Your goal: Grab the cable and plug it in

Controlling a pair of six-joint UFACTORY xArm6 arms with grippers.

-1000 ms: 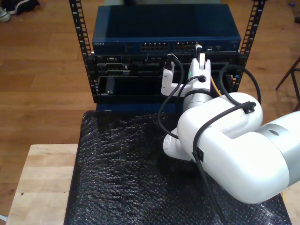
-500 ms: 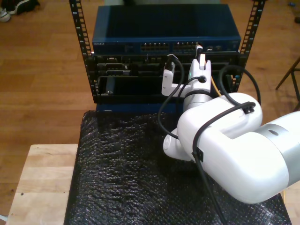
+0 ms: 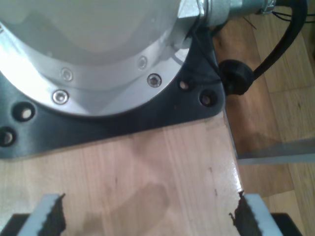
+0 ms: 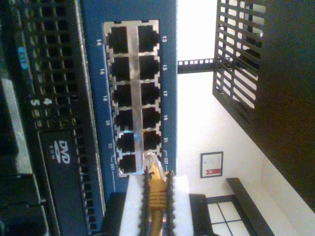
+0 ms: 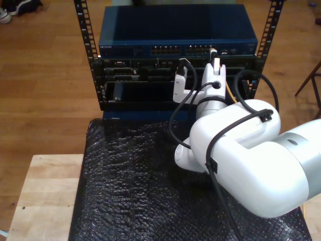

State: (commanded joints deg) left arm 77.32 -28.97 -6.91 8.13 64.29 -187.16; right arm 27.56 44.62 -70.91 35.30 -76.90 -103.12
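Note:
The yellow-orange cable (image 4: 155, 192) is pinched between the white pads (image 4: 132, 202) of my second gripper (image 4: 156, 196), which is shut on it. Its clear plug (image 4: 150, 160) points at the blue switch (image 4: 170, 59) and sits right at the end ports marked 23 and 24 of the port block (image 4: 133, 98); I cannot tell whether it is inside a port. In the exterior view my second gripper (image 5: 214, 54) is up against the switch's front (image 5: 175, 49), and a bit of the cable (image 5: 228, 89) trails behind it. My first gripper (image 3: 150, 221) is open over bare wood with nothing between its fingers.
The switch sits on top in a black rack (image 5: 90, 60), above a unit with a DVD drive (image 4: 61, 147). A black bubble-wrap mat (image 5: 130, 191) covers the wooden table (image 5: 45, 196). A metal arm base (image 3: 98, 59) and a black cable (image 3: 275, 49) are close to my first gripper.

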